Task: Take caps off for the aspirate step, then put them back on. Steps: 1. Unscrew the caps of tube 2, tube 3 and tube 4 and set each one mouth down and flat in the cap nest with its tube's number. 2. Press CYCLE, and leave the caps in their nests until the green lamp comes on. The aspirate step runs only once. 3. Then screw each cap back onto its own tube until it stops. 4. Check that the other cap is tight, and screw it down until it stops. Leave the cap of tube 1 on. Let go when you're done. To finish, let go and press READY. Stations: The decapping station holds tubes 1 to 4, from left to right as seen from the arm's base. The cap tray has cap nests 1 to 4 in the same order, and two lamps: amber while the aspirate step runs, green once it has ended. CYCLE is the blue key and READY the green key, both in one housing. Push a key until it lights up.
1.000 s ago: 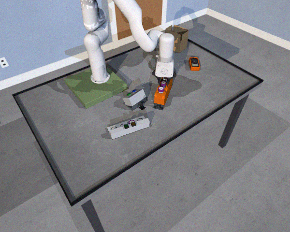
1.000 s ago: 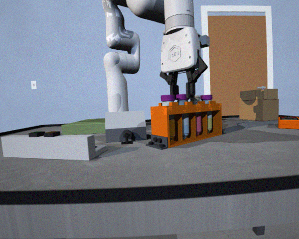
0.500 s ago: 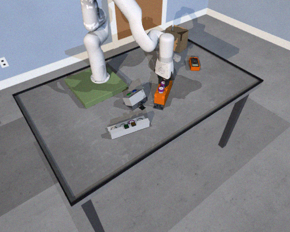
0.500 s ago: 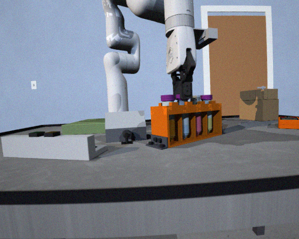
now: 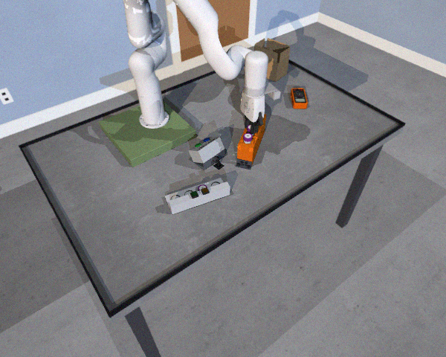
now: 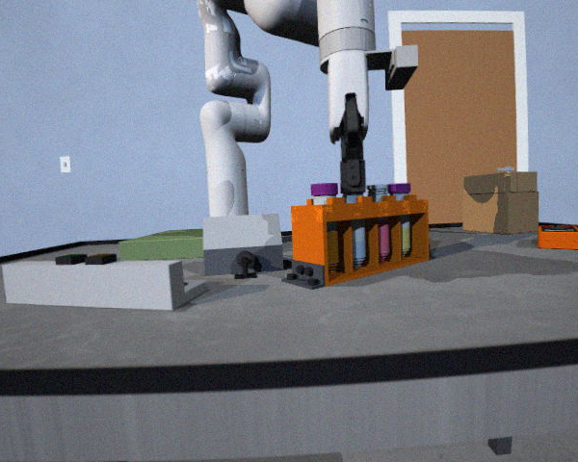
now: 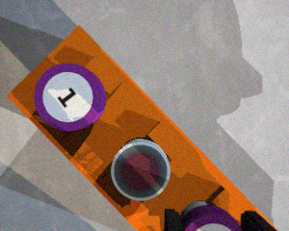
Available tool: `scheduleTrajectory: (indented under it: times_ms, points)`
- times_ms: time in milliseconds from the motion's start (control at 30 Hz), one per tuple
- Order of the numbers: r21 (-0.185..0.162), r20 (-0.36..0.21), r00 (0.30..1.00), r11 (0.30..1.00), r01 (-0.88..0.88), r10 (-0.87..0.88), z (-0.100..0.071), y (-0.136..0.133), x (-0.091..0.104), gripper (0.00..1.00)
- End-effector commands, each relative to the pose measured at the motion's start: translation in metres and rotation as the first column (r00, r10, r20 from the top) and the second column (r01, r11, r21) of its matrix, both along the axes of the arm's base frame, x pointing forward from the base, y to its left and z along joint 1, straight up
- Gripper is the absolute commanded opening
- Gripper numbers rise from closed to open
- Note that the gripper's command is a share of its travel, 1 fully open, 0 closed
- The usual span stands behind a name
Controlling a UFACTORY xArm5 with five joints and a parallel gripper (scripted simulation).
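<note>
On the grey bench (image 5: 292, 172), in the orange rack (image 6: 309, 223), the third tube's purple cap (image 7: 207, 218) sits clamped in the hand (image 6: 353, 185), just beside the open tube (image 7: 141, 168). Unscrewing well probably means turning squarely and lifting only once the threads release, then carrying the cap to the near tray (image 5: 184, 204).

Four tubes are held upright in the orange decapping station (image 6: 309, 223). At one end of it, the purple cap marked 1 (image 7: 69, 96) is seated. Beside it, tube 2 (image 7: 141, 168) is left uncapped. Next along, the purple cap of tube 3 (image 7: 208, 221) is clamped by the gripper (image 6: 353, 192).
</note>
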State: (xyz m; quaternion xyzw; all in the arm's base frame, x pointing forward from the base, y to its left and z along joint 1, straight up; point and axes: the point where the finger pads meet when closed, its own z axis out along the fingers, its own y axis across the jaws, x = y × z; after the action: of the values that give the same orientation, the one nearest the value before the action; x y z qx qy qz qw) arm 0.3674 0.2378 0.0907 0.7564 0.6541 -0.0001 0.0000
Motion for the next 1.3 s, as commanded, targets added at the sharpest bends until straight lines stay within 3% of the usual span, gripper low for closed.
scheduleTrajectory:
  times_ms: [0,333,600,667,933,1167,1233,1267]
  points:
    - [0.003,0.002,1.000,1.000,0.004,-0.004,0.0012,0.0006,0.0009,0.00]
    - [0.003,0.002,1.000,1.000,0.004,-0.004,0.0012,0.0006,0.0009,0.00]
    - [0.002,0.003,0.923,0.923,-0.386,0.386,0.0014,0.0006,0.0009,0.00]
    - [0.002,0.003,0.923,0.923,-0.386,0.386,0.0014,0.0006,0.0009,0.00]
    - [0.001,0.004,0.716,0.716,-0.698,0.698,0.0016,0.0006,0.0009,0.00]
    - [0.000,0.004,0.479,0.479,-0.878,0.878,0.0018,0.0006,0.0009,0.00]
    - [0.000,0.004,0.479,0.479,-0.878,0.878,0.0018,0.0006,0.0009,0.00]
    - [0.000,0.004,0.415,0.415,-0.910,0.910,0.0018,0.0006,0.0009,0.00]
